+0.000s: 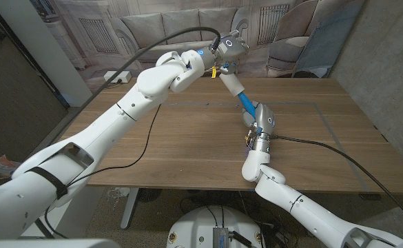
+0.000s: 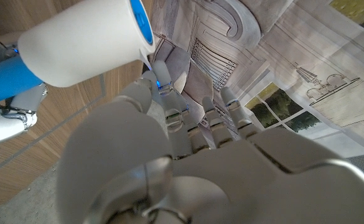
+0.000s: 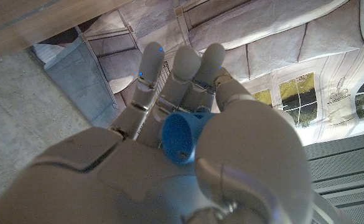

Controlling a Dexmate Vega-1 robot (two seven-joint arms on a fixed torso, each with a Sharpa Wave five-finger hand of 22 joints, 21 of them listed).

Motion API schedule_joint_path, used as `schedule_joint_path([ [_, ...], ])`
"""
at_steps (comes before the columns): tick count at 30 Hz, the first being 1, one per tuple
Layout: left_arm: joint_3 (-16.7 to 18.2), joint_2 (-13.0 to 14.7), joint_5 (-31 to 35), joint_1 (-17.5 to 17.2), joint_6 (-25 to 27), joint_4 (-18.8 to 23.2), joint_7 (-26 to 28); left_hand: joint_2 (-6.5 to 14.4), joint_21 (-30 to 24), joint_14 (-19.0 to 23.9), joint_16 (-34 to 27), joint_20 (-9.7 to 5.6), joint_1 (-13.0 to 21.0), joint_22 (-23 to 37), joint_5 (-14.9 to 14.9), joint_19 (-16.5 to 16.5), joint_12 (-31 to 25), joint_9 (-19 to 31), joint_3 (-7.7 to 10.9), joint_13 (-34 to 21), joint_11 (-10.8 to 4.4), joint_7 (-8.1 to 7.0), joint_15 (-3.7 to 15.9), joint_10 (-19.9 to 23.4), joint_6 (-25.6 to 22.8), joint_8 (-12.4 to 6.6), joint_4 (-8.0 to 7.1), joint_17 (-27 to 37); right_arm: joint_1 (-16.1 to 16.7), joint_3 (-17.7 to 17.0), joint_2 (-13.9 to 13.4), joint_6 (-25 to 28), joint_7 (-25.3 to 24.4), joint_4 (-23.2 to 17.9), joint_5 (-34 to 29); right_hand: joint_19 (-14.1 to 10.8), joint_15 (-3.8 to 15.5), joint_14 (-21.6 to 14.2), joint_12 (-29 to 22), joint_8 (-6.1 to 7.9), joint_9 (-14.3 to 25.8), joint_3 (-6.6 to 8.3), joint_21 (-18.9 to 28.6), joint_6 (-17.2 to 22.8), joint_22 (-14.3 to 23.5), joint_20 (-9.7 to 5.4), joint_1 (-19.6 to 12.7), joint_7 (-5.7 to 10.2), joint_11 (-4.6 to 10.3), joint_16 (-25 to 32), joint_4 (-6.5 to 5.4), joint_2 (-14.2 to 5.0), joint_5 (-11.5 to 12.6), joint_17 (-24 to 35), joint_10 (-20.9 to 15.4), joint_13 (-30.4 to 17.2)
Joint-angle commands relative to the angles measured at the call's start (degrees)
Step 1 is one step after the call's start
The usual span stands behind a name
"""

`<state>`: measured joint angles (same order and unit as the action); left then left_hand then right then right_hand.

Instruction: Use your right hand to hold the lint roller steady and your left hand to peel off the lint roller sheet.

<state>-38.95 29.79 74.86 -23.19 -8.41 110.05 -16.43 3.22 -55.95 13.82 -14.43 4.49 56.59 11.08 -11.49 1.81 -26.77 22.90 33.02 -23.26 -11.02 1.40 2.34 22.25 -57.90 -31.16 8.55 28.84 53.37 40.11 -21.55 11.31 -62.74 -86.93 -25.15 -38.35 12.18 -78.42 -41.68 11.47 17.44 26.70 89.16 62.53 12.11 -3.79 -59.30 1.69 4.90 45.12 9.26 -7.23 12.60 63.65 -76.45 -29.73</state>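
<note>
- The lint roller (image 1: 237, 89) has a bright blue handle and a white sheet roll; it tilts up off the table (image 1: 304, 151), roll end high, toward the far edge near the middle.
- The right hand (image 1: 263, 124) grips the blue handle low down; the right wrist view shows fingers (image 3: 182, 68) wrapped round the handle's butt end, thumb closing across it.
- The left hand (image 1: 227, 49) is up at the roll end. In the left wrist view the white roll with its blue rim sits just beside the fingertips (image 2: 160, 78).
- I cannot tell whether those left fingers pinch a sheet or merely touch the roll.
</note>
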Motion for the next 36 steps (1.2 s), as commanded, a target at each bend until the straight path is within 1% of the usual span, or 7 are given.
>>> schedule_joint_path([
  [1, 1.95, 0.4, -5.05, -0.98, -2.43, 1.33, 0.39, 1.79, -0.66, 0.08, 0.06, -0.31, 1.4, 0.11, -0.82, -0.44, -0.3, 1.7, 0.95, -0.29, 0.02, 1.27, 5.63, 0.29, 0.9, -0.77, 0.07, 0.24, 0.35, -0.06, 0.17, 0.59, -0.91, -0.22, -0.4, 0.11, 0.7, 0.47, 0.3, 0.52, 0.23, -0.3, 0.23, 5.58, 0.12, -7.96, -0.11, -4.9, -1.74, -0.22, -0.14, -0.53, 0.54, -0.01, -2.33, -0.1],
  [11, 2.87, 1.93, -10.09, -1.23, -4.17, 2.57, -0.35, 1.23, -1.45, -0.03, 0.98, -1.7, 0.92, 0.09, -2.87, -0.66, -0.81, 5.77, 1.7, -0.57, -0.51, 2.0, 6.25, 0.78, -0.13, -4.03, -0.06, 0.09, 0.68, 0.04, 0.01, 1.48, -0.51, -0.98, -0.49, 0.1, 0.71, 0.4, 0.31, 0.52, 0.18, -0.32, 0.2, 5.68, 0.08, -7.96, -0.15, -4.92, -1.71, -0.34, -0.1, -0.51, 0.56, -0.08, -2.4, -0.06],
  [21, 5.38, 4.49, -14.71, -3.87, -5.6, 2.7, 7.02, 0.56, -2.03, 0.55, 1.3, -2.19, 0.58, 0.04, -4.9, -0.83, -1.28, 8.47, 2.51, -0.74, -0.74, 1.76, 6.56, 1.44, -0.73, -6.23, 0.1, 0.05, 0.78, -0.15, 0.91, 6.15, 0.42, -1.94, -0.46, 0.09, 0.69, 0.18, 0.3, 0.56, 0.22, -0.33, 0.19, 5.74, 0.05, -7.97, -0.16, -4.99, -1.63, -0.26, -0.09, -0.5, 0.58, 0.07, -2.38, -0.1],
  [26, 6.13, 5.98, -18.54, -4.41, -5.6, 3.26, 5.41, 0.15, -2.25, 0.7, 1.46, -2.31, 0.26, 0.02, -6.05, -0.81, -1.37, 9.65, 2.85, -0.81, -0.74, 1.54, 6.69, 1.48, -1.02, -7.2, 0.06, 0.05, 1.28, -0.74, -0.4, 10.68, 7.54, -6.29, 2.31, 0.04, 0.69, 0.45, 0.3, 0.57, 0.17, -0.21, 0.12, 5.87, -0.02, -7.95, -0.32, -5.16, -1.74, -0.56, 0.07, -0.39, 0.62, -0.16, -2.5, -0.02],
  [31, 6.45, 7.07, -21.62, -4.38, -5.76, 3.11, 3.9, -0.02, -2.4, 0.56, 1.64, -2.43, 0.02, -0.01, -6.96, -0.72, -1.34, 10.58, 3.17, -0.87, -0.69, 1.45, 6.64, 1.26, -0.75, -7.77, -0.03, 0.1, 1.77, -1.77, -0.82, 8.06, 9.53, -7.37, 5.45, -0.2, 0.68, 0.11, 0.26, 0.59, 0.05, 0.14, -0.04, 6.05, -0.25, -7.83, -0.66, -5.45, -1.8, -0.46, 0.31, -0.14, 0.75, -0.09, -2.74, 0.13],
  [32, 6.56, 7.38, -21.56, -4.58, -5.85, 3.05, 4.63, -0.04, -2.45, 0.56, 1.66, -2.55, -0.05, -0.02, -7.2, -0.74, -1.32, 10.82, 3.26, -0.88, -0.72, 1.4, 6.67, 1.17, -0.92, -8.01, -0.06, 0.12, 1.77, -1.53, -1.43, 13.02, 12.33, -10.09, 5.06, -0.33, 0.66, 0.04, 0.27, 0.62, 0.05, 0.22, -0.05, 6.1, -0.29, -7.8, -0.7, -5.52, -1.91, -0.38, 0.34, -0.08, 0.78, 0.02, -2.8, 0.22],
  [36, 6.28, 8.36, -22.34, -4.43, -6.35, 2.88, 4.5, -0.17, -2.58, 0.57, 1.74, -2.67, -0.26, -0.05, -7.88, -0.75, -1.32, 11.53, 3.51, -0.91, -0.71, 1.3, 6.83, 1.1, -0.66, -8.43, -0.12, 0.17, 2.25, -2.88, -2.23, 14.57, 16.81, -13.17, 8.63, -0.8, 0.68, -0.18, 0.04, 0.68, -0.01, 0.53, 0.0, 6.27, -0.39, -7.81, -0.87, -5.69, -1.98, -0.39, 0.36, 0.06, 0.83, -0.05, -3.17, 0.26],
])
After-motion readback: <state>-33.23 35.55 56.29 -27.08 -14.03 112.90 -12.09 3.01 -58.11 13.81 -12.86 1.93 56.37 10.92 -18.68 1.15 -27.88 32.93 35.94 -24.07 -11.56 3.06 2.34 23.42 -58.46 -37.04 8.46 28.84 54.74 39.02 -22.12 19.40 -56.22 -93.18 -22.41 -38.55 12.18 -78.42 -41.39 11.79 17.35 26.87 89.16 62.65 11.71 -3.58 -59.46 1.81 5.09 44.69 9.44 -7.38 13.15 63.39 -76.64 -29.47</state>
